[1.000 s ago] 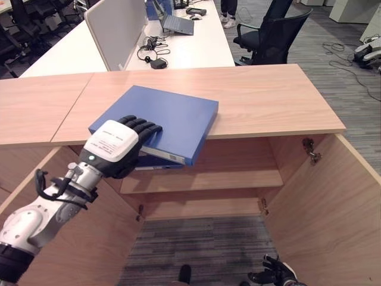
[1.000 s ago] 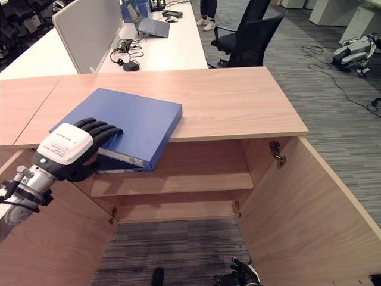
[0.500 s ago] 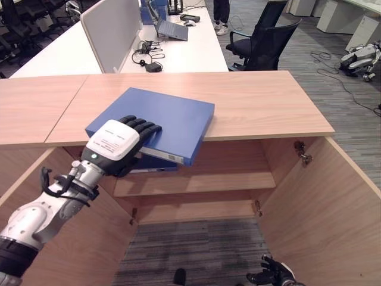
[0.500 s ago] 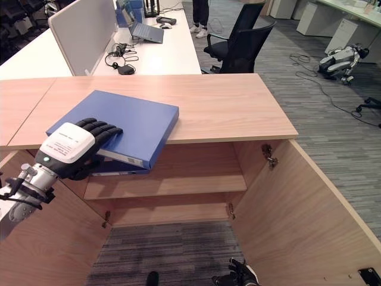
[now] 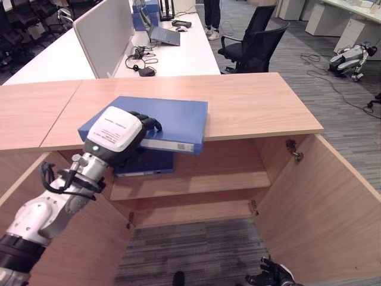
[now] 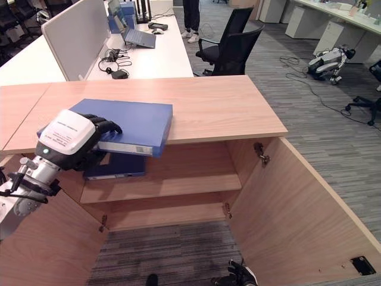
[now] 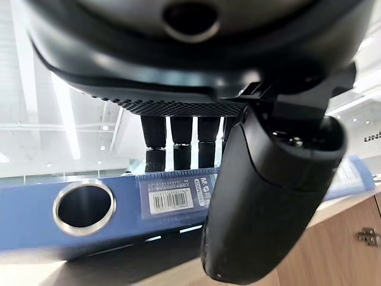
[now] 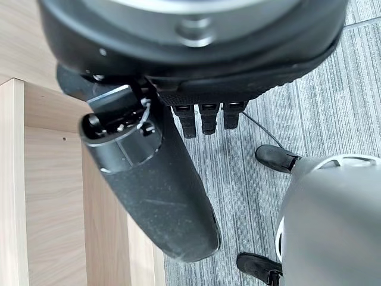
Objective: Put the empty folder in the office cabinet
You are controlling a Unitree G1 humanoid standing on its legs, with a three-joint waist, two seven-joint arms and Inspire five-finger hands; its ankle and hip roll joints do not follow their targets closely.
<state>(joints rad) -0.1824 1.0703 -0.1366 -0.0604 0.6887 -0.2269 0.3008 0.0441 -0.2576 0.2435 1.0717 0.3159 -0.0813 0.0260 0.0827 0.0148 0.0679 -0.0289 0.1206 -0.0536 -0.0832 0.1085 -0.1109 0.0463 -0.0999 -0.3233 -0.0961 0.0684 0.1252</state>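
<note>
Folder [image 5: 169, 119] lies left of centre on the cabinet [image 5: 262, 104] top, its spine overhanging the edge so the left hand [image 5: 119, 134] can clamp it, fingers above, thumb beneath. Right hand [image 5: 271, 275], bottom edge, hangs relaxed, holding nothing.

The left hand [image 5: 122, 132] grips the blue folder [image 5: 169, 122] at its near edge, fingers curled over the top. The folder lies flat on the wooden top of the open cabinet [image 5: 256, 107], its near end jutting past the front edge. Just below the folder, a second blue folder [image 5: 146, 164] rests on the cabinet's upper shelf. The right hand [image 5: 271, 275] hangs low near the carpet.
</note>
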